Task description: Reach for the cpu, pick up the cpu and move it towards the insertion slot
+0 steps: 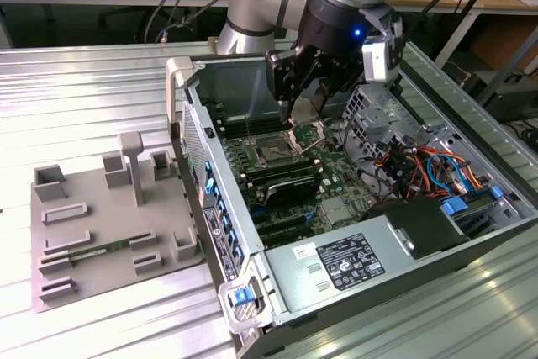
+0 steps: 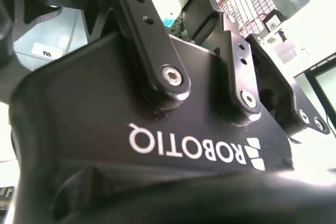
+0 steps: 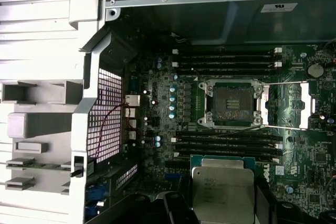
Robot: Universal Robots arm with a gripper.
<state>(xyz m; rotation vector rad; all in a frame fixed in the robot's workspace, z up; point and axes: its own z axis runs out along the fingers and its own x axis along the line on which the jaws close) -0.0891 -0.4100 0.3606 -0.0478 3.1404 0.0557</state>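
Gripper (image 3: 223,211) pinches cpu (image 3: 223,192) near insertion slot (image 3: 231,104); fingertips cut off at picture edge, mostly hidden.

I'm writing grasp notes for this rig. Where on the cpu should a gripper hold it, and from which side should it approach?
Judging from the first wrist view, grip the cpu by two opposite thin edges, approaching from above its flat metal top. It is a thin square plate, so the edges look like the only pinchable faces.

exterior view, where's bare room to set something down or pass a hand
Bare ribbed metal table lies beyond the grey fixture tray and in front of it. Inside the computer case it is crowded: the gripper hangs above the insertion slot, with cables on the exterior view's right.
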